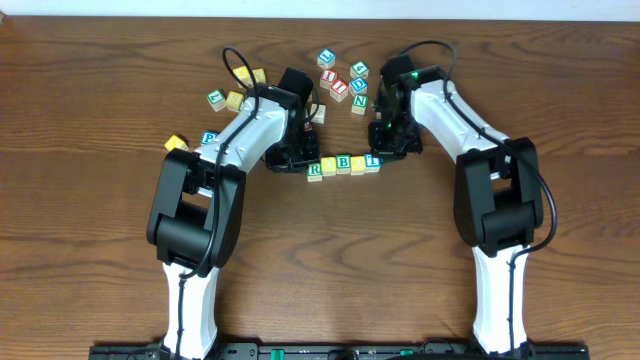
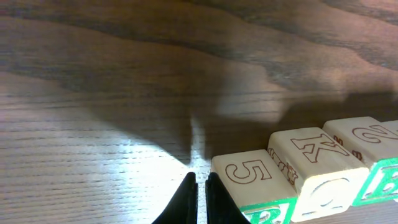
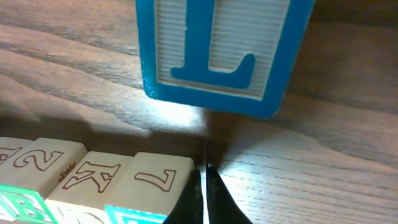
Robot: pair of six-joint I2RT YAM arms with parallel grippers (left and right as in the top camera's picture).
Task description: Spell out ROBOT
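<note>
Overhead, the row of blocks lay mid-table on dark wood grain, small cubes set edge to edge. The left gripper sat at its left end and the right gripper at its right, with loose blocks scattered beyond.

In the left wrist view, the black fingers were pinched almost together on nothing, the pale wooden 5 block just beside them.

In the right wrist view, the fingers were likewise closed and empty, beside the 7 block. A blue-framed, ribbed L block stood beyond.

Wooden table carries scattered letter blocks.
</note>
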